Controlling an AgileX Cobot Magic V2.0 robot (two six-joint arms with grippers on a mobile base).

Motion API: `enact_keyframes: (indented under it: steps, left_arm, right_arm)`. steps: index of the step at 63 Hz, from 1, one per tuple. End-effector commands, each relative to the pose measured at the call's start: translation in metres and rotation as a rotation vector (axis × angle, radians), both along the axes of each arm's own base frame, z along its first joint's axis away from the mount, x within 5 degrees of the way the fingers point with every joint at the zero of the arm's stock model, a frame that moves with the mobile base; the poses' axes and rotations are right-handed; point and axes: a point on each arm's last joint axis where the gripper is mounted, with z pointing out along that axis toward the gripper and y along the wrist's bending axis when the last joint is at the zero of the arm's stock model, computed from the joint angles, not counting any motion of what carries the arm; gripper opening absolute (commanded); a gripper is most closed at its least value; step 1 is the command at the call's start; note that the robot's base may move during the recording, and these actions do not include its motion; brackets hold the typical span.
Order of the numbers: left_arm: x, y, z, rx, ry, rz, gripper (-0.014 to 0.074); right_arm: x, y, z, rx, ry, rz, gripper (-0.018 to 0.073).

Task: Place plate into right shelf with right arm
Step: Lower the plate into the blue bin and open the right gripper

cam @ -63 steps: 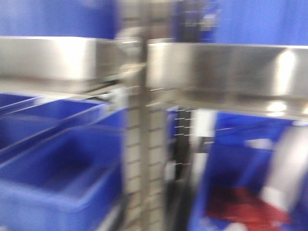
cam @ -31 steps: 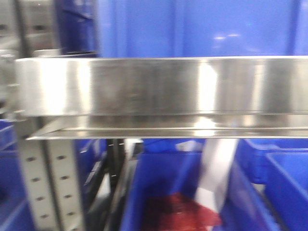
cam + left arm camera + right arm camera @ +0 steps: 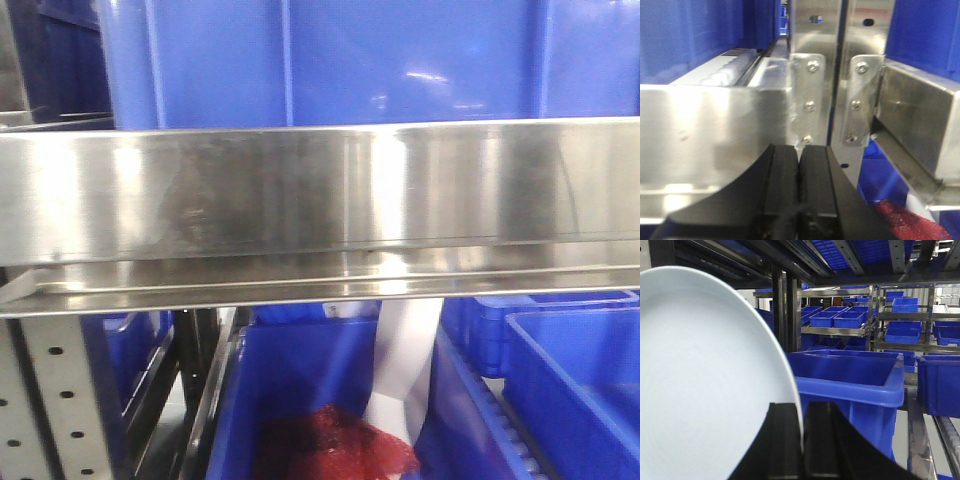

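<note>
My right gripper (image 3: 801,415) is shut on the rim of a white plate (image 3: 705,385), which fills the left half of the right wrist view and stands on edge. In the front view a white strip shows (image 3: 405,365) below the steel shelf rail (image 3: 320,205), in a blue bin (image 3: 310,390). My left gripper (image 3: 799,155) is shut and empty, close in front of the steel shelf beam (image 3: 710,130) and its bolted upright brackets (image 3: 807,100).
A large blue bin (image 3: 850,385) sits just right of the plate. A red mesh item (image 3: 335,445) lies in the lower bin. More blue bins (image 3: 575,385) stand to the right and on the shelf above (image 3: 330,60). Perforated uprights (image 3: 55,400) stand at left.
The front view has swung right and sharpened: the shelf upright moved from centre to the far left, and the steel rail now spans the whole frame. The white strip below it moved left with the bin.
</note>
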Motion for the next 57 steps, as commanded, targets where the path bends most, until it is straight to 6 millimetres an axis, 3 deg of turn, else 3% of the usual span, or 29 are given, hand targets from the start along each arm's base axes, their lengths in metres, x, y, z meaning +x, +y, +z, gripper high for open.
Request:
enact_keyframes:
  steps: [1,30,35,45,57]
  left_arm:
    - [0.0,0.0,0.005,-0.014,-0.082,0.004,-0.0047]
    - [0.0,0.0,0.005,-0.014,-0.082,0.004,-0.0047]
    - [0.0,0.0,0.005,-0.014,-0.082,0.004,-0.0047]
    - [0.0,0.0,0.005,-0.014,-0.082,0.004,-0.0047]
    - [0.0,0.0,0.005,-0.014,-0.082,0.004,-0.0047]
  right_arm:
    - [-0.002,-0.005,0.017,0.062,-0.085,-0.038,0.0057]
    - [-0.003,-0.007,0.022,0.096,-0.11,-0.045,0.0057]
    - [-0.007,-0.008,0.037,0.129,-0.133,-0.036,0.0057]
    - [-0.005,-0.006,0.086,0.145,-0.178,-0.018,0.0057]
    - [0.037,0.018,0.136,0.096,-0.104,0.02,0.0057]
